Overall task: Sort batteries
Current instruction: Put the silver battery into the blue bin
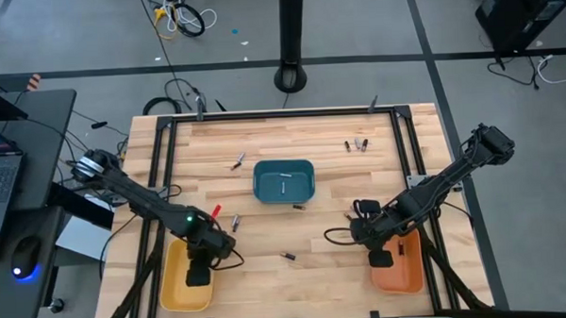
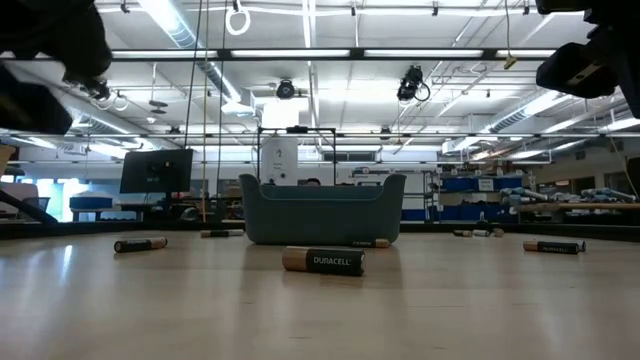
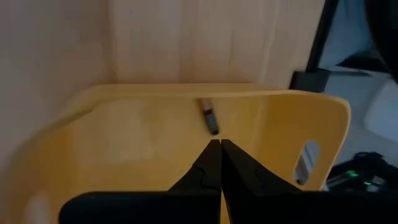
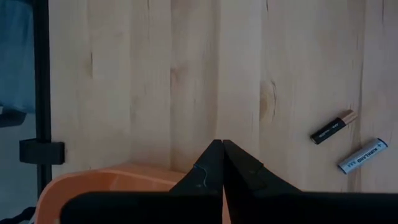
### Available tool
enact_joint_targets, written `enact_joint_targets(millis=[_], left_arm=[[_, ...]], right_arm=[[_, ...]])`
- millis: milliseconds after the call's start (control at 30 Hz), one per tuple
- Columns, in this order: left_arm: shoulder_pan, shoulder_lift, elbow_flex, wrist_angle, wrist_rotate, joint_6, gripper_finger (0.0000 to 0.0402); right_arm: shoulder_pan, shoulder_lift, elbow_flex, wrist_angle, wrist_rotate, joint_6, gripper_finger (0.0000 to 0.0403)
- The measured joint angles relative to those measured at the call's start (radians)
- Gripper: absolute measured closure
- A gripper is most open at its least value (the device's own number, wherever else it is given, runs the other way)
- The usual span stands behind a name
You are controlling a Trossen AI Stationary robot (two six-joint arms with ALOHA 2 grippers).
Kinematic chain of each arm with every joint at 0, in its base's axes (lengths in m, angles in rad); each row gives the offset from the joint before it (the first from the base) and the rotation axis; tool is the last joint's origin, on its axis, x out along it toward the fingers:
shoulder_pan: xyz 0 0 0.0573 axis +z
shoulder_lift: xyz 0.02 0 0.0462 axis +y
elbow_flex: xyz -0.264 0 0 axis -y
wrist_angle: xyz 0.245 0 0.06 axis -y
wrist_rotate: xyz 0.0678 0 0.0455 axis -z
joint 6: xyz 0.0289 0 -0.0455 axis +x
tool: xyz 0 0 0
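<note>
Dark batteries lie scattered on the wooden table: one near the front middle (image 1: pixel 288 257), one by the red-tipped tool (image 1: pixel 235 221), a pair at the far right (image 1: pixel 358 144). Two light ones lie inside the teal bin (image 1: pixel 284 181). My left gripper (image 3: pixel 220 146) hangs shut over the yellow tray (image 1: pixel 185 276), where one battery (image 3: pixel 209 117) lies just past the fingertips, apart from them. My right gripper (image 4: pixel 221 146) hangs shut above the orange tray's (image 1: pixel 398 266) inner edge. Two batteries (image 4: pixel 333 127) (image 4: pixel 362 155) lie on the wood beyond it.
The teal bin (image 2: pixel 322 210) stands mid-table, with a Duracell battery (image 2: pixel 322 261) lying in front of it and others to either side (image 2: pixel 140 243) (image 2: pixel 552 246). A black frame rail (image 1: pixel 161 182) runs along the table's left, right and far edges. Cables trail beside both arms.
</note>
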Motion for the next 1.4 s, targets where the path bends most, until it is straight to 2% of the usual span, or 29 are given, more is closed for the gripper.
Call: enact_joint_targets(millis=[200,433,667,800,867,1033,1167,1400], left_arm=[[0.05,-0.122,0.048,-0.081,-0.175,0.097,0.0398],[0.2,-0.29,0.041,-0.084,-0.362,0.248,0.0399],[0.401,-0.306,0.04,-0.093,-0.573,0.357,0.0399],[0.5,-0.282,0.039,-0.046,-0.635,0.433,0.0398],[0.534,-0.278,0.037,0.034,-0.653,0.485,0.0398],[0.579,-0.28,-0.035,0.362,-0.657,0.65,0.0398],[0.605,-0.281,-0.131,0.598,-0.634,0.744,0.0398],[0.646,-0.294,-0.355,1.028,-0.532,0.77,0.0397]], right_arm=[[-0.002,0.0,0.0,0.001,0.032,-0.042,0.0392],[-0.073,0.0,0.0,0.003,0.046,-0.108,0.0392],[-0.22,0.0,0.0,0.063,0.079,-0.326,0.0392],[-0.315,-0.019,0.0,0.089,0.079,-0.451,0.0394],[-0.361,-0.039,0.0,0.114,0.084,-0.502,0.0396],[-0.455,-0.089,0.0,0.177,0.1,-0.591,0.0396],[-0.546,-0.092,0.0,0.197,0.1,-0.561,0.0396],[-0.747,-0.084,-0.071,0.185,0.085,-0.47,0.0392]])
